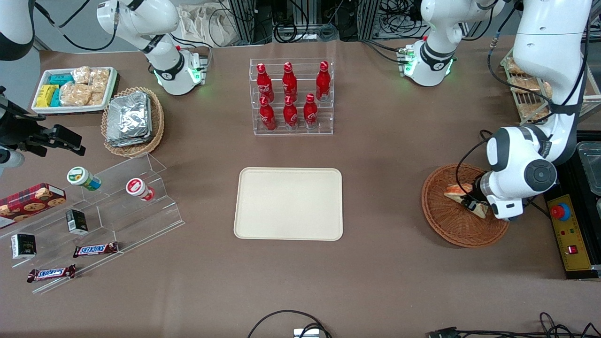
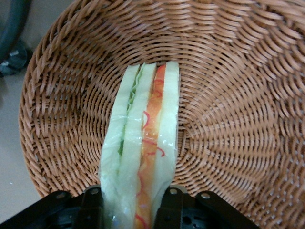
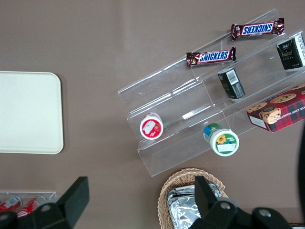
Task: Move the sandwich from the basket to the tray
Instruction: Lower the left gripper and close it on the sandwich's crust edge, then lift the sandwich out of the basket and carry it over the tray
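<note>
The sandwich (image 1: 456, 191) lies in the reddish-brown wicker basket (image 1: 450, 232) at the working arm's end of the table. In the left wrist view the sandwich (image 2: 143, 138) stands on edge, showing pale bread with green and orange-red filling, on the basket's woven floor (image 2: 228, 95). My left gripper (image 1: 473, 203) is down inside the basket. Its black fingers (image 2: 90, 210) press against both sides of the wedge, so the gripper (image 2: 131, 210) is shut on it. The cream-beige tray (image 1: 288, 204) lies bare at the table's middle, and its corner shows in the right wrist view (image 3: 28, 112).
A clear rack of red bottles (image 1: 291, 96) stands farther from the camera than the tray. A yellow control box (image 1: 566, 230) lies beside the basket. A tan basket of foil packets (image 1: 132, 121), a white snack tray (image 1: 75, 89) and acrylic steps (image 1: 98, 220) lie toward the parked arm's end.
</note>
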You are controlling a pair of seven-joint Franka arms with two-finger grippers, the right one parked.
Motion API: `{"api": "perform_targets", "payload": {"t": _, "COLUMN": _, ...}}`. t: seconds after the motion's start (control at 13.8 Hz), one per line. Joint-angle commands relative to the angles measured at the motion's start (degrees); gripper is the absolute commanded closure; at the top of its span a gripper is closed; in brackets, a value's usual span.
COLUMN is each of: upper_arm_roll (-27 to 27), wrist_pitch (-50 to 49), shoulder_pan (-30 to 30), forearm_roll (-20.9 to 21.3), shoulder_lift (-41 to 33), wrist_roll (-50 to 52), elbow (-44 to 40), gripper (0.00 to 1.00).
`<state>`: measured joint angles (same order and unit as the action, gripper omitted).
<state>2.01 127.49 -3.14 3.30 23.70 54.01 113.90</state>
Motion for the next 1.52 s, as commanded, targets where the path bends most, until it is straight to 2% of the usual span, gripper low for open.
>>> {"api": "perform_targets", "payload": {"t": 0.0, "upper_arm_roll": 0.0, "wrist_pitch": -4.9, "shoulder_pan": 1.5, "forearm_roll": 0.6, "shoulder_lift": 0.4, "wrist_roll": -4.1, "elbow": -4.9, "gripper": 1.0}}
{"api": "perform_targets", "payload": {"t": 0.44, "upper_arm_roll": 3.4, "wrist_pitch": -20.9, "shoulder_pan": 1.6, "forearm_roll": 0.3, "shoulder_lift": 0.0, "wrist_roll": -7.9, "elbow": -19.2, "gripper": 1.0}}
{"api": "perform_targets", "payload": {"t": 0.58, "upper_arm_roll": 4.5, "wrist_pitch": -21.8, "shoulder_pan": 1.6, "forearm_roll": 0.1, "shoulder_lift": -0.1, "wrist_roll": -7.6, "elbow": -23.1, "gripper": 1.0}}
{"api": "perform_targets", "payload": {"t": 0.8, "upper_arm_roll": 9.4, "wrist_pitch": -23.0, "shoulder_pan": 1.6, "forearm_roll": -0.3, "shoulder_lift": 0.6, "wrist_roll": -7.2, "elbow": -28.6, "gripper": 1.0}}
{"api": "perform_targets", "payload": {"t": 1.31, "upper_arm_roll": 20.6, "wrist_pitch": -19.5, "shoulder_pan": 1.6, "forearm_roll": 0.2, "shoulder_lift": 6.1, "wrist_roll": -5.4, "elbow": -31.5, "gripper": 1.0}}
{"api": "perform_targets", "payload": {"t": 1.45, "upper_arm_roll": 22.2, "wrist_pitch": -17.8, "shoulder_pan": 5.4, "forearm_roll": 1.4, "shoulder_lift": 8.5, "wrist_roll": -0.4, "elbow": -33.0, "gripper": 1.0}}
